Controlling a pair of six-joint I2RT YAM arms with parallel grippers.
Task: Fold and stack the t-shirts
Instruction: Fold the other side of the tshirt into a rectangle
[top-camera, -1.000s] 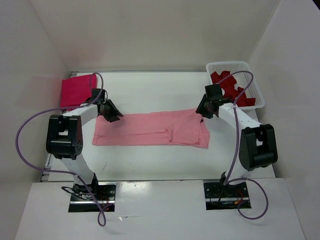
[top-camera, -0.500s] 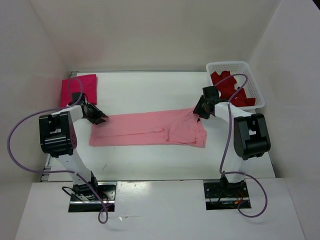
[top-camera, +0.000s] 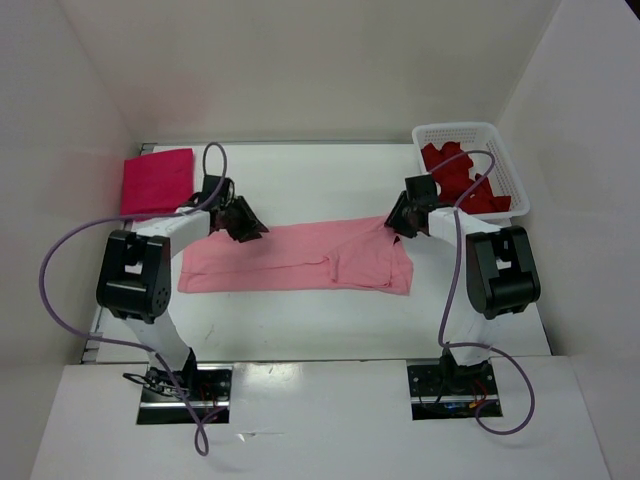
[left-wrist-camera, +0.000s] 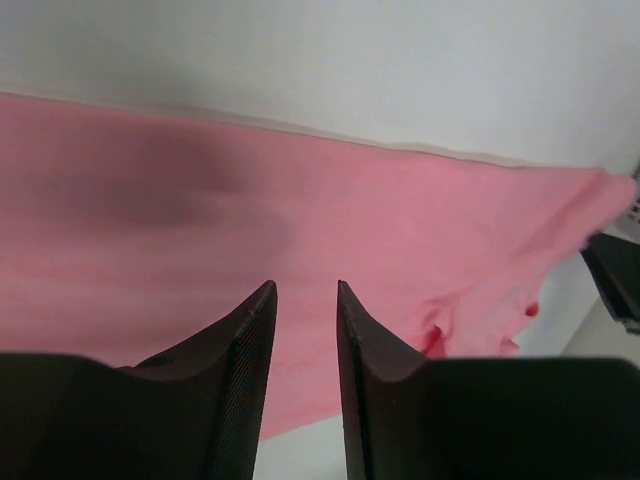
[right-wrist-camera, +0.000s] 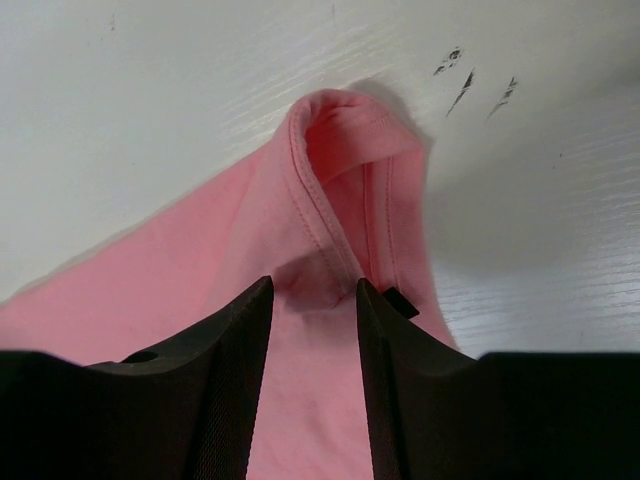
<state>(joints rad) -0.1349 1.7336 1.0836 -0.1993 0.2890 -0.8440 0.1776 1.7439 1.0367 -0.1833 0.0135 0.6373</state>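
Observation:
The light pink t-shirt (top-camera: 300, 258) lies flat in a long strip across the middle of the table. My left gripper (top-camera: 247, 229) is low over its upper left part; in the left wrist view the jaws (left-wrist-camera: 303, 296) stand slightly apart with nothing between them, pink cloth (left-wrist-camera: 300, 200) below. My right gripper (top-camera: 394, 222) is at the shirt's upper right corner; its open jaws (right-wrist-camera: 313, 292) straddle the cloth just below the collar (right-wrist-camera: 330, 150). The magenta t-shirt (top-camera: 157, 181) lies folded at the far left. The dark red t-shirt (top-camera: 458, 172) is crumpled in the basket.
The white perforated basket (top-camera: 505, 160) stands at the back right corner. White walls close in the table on the left, back and right. Purple cables loop from both arms.
The light pink shirt slid slightly left. My left gripper swung out to the shirt's left end, then moved right onto its upper part. The right gripper moved down and slightly left.

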